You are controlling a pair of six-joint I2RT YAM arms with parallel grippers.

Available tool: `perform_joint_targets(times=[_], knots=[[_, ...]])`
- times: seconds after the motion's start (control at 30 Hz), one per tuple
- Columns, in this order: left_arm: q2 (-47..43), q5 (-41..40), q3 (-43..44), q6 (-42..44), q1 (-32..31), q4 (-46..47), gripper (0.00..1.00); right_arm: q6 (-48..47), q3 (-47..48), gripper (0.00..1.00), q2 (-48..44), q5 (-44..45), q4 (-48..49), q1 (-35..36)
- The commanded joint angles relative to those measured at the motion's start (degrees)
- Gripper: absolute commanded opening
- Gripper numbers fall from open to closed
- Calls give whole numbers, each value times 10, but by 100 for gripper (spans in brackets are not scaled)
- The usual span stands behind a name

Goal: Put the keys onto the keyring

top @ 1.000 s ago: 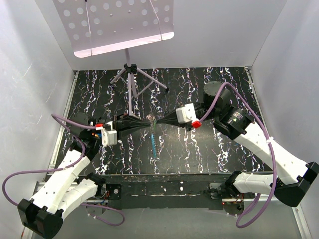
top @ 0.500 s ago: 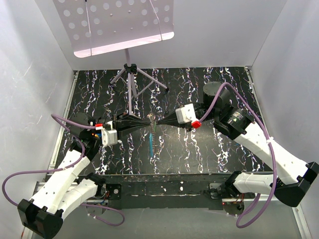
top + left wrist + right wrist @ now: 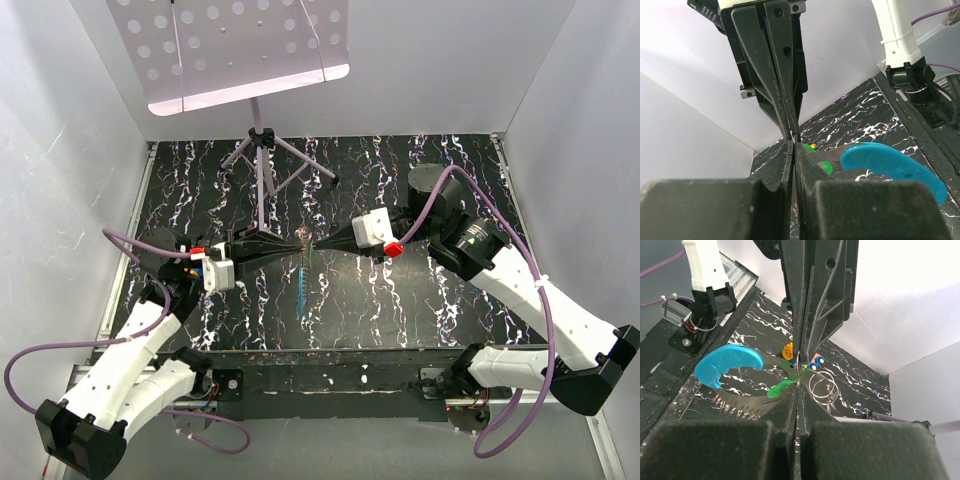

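Worktop (image 3: 400,290): one, black with white veining, walled in white on three sides.
Music stand (image 3: 262,150): one, lilac, tripod feet on the far part of the worktop, perforated desk overhanging the back.
Arms: two, reaching inward from the near edge. I see them meet nose to nose over the middle of the worktop.
Left claw (image 3: 296,243): pinched closed. Right claw (image 3: 326,243): pinched closed as well. The tips touch, and the key bundle sits right at that meeting point, held off the worktop. I cannot tell which claw grips which part.
Blue key head: one, flat light-blue plastic, hanging down from the bundle.
Keys (image 3: 775,390): two counted, one with the blue head and one with a bright green head at the claw tips and a silvery toothed blade pointing away under the blue head.
Keyring (image 3: 816,381): one thin wire loop just beside the tips. Its turns overlap, and I cannot count them.
Small toy vehicle: one, orange with blue wheels, on the worktop well behind the tips, by the left arm.
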Motion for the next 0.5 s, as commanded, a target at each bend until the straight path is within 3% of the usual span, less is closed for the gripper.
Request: perform_joint_targets(times=[0.0,0.47], knots=[[-3,-7,-3,-6,3,24,0,10,-1,1,-13,0,24,3],[0,-9,-5,-13,3,32,0,22,-2,1,-11,-3,36,3]])
